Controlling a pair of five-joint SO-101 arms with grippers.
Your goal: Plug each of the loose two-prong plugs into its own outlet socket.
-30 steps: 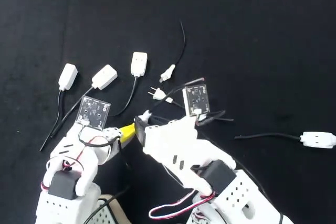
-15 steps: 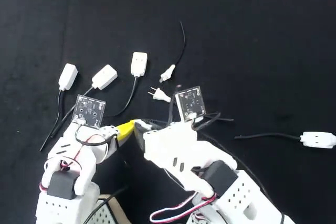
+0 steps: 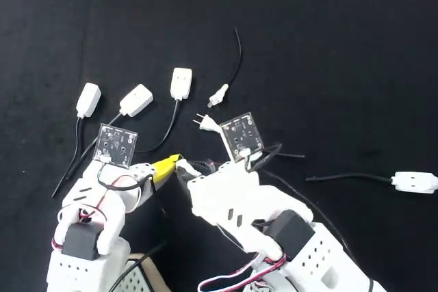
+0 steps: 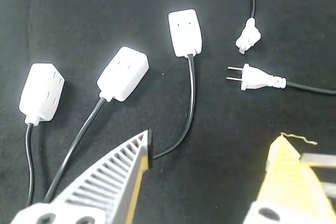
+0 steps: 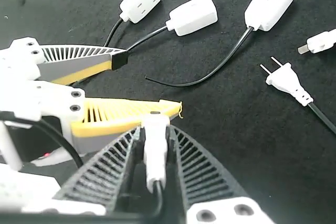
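Both arms had white printed shells.

Left arm (image 3: 96, 213): 1 black servo block (image 3: 82, 243), with thin red and black wires (image 3: 83, 214) looped over the shell. A square black circuit board (image 3: 116, 146) sat at the wrist.

Left gripper (image 4: 212, 142): 1 yellow ribbed finger (image 4: 286, 174). 1 light grey ribbed finger (image 4: 107, 182) had a yellow edge and a black tip.

Right arm (image 3: 236, 200): 2 dark slots on the shell, 1 black servo (image 3: 284, 227), a red-white-black cable (image 3: 226, 280) and a second board (image 3: 241, 136).

Right gripper (image 5: 156, 129): 2 dark grey ribbed fingers (image 5: 105, 174) on a white base with round screw holes (image 5: 205, 215).
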